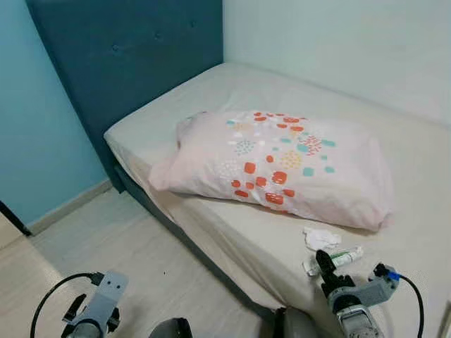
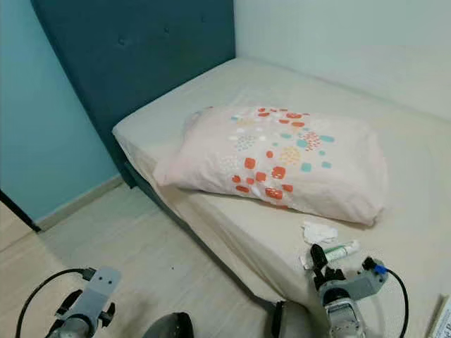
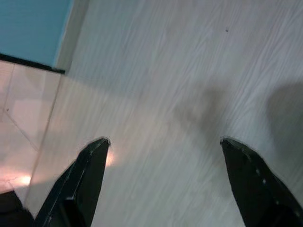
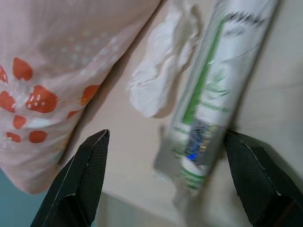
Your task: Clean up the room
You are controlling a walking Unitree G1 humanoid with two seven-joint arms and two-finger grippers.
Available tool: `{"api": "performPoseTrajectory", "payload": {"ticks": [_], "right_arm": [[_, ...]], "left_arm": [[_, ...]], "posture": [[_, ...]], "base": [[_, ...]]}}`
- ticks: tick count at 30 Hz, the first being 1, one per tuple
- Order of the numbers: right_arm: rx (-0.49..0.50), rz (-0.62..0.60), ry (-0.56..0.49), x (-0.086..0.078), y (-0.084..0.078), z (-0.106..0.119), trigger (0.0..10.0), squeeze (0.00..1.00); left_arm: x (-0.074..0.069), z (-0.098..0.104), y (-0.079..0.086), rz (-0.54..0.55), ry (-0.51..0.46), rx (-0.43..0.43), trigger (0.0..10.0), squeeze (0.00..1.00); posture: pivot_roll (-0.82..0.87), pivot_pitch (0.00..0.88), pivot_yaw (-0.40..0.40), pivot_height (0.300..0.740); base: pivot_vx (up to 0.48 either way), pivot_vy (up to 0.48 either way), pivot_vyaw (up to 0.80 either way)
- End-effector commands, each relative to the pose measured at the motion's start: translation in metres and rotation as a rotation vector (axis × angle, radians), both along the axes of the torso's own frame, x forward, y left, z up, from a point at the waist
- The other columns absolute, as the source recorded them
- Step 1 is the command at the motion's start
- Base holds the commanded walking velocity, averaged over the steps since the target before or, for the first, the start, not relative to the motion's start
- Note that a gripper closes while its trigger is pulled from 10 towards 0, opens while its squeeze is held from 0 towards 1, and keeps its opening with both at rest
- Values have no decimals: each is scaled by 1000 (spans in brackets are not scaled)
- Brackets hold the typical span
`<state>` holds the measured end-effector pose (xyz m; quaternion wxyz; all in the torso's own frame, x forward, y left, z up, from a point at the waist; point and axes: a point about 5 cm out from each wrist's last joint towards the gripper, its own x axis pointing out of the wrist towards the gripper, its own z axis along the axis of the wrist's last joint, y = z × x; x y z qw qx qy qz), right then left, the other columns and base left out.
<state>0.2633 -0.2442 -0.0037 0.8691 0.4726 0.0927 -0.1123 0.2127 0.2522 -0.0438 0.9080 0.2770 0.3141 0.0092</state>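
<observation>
While right end effector gapes, tube lies between fingers.

Bed with cream sheet, dark blue headboard against a blue wall. Spotted pink pillow lies across the mattress. Near the bed's edge: crumpled white tissue, a green-and-white tube just beside it. Right hand hovers at the tube's near end. Left hand high over pale wood floor.
</observation>
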Motion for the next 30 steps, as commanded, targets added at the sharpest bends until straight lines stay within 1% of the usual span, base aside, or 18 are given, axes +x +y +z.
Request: {"api": "performPoseTrajectory", "payload": {"ticks": [1,3,4,7,8,11,12,16,19,20,23,25,26,27,28,30], "right_arm": [[29,-17,0,2,0,0,10000,0],[27,-33,-11,3,-5,3,10000,0],[27,-33,-11,3,-5,3,10000,0],[14,-44,-40,5,-13,9,10000,0],[14,-44,-40,5,-13,9,10000,0],[-9,-71,-52,7,-24,16,10000,0],[-9,-71,-52,7,-24,16,10000,0],[-39,-96,-59,11,-34,23,10000,0],[-44,-101,-64,12,-37,26,10000,0],[-48,-108,-65,14,-41,29,10000,0],[-59,-120,-65,16,-47,34,10000,0],[-62,-121,-64,17,-49,35,10000,0],[-67,-131,-75,19,-52,39,5843,0],[-67,-131,-75,19,-52,39,5843,0],[-78,-145,-89,24,-57,47,0,0],[-83,-147,-96,26,-59,50,0,0]], "left_arm": [[-16,-3,14,-20,37,36,10000,0],[-19,-4,17,-23,39,39,10000,0],[-19,-4,17,-23,39,39,10000,0],[-27,-6,18,-49,46,45,10000,0],[-27,-6,18,-49,46,45,10000,0],[-32,-7,19,-70,47,47,10000,0],[-32,-7,19,-70,47,47,10000,0],[-36,-6,19,-93,41,46,10000,0],[-37,-6,19,-107,39,46,10000,0],[-39,-6,20,-113,40,47,10000,0],[-44,-7,23,-123,44,50,10000,0],[-45,-7,23,-125,46,51,10000,0],[-47,-7,24,-128,50,52,10000,0],[-47,-7,24,-128,50,52,10000,0],[-51,-8,26,-133,58,55,10000,0],[-52,-8,27,-134,60,56,10000,0]], "posture": [[81,193,49,565],[87,205,52,565],[87,205,52,565],[98,236,57,565],[98,236,57,565],[104,254,60,565],[104,254,60,565],[121,282,63,565],[125,285,63,565],[137,299,68,565],[143,307,72,565],[143,307,72,565],[148,309,72,565],[148,309,72,565],[153,313,74,565],[153,313,74,565]], "base": [[0,0,0],[0,0,0],[0,0,0],[0,0,0],[0,0,0],[0,0,0],[0,0,0],[0,0,0],[0,0,0],[0,0,0],[0,0,0],[0,0,0],[0,0,0],[0,0,0],[0,0,0],[0,0,0]]}}
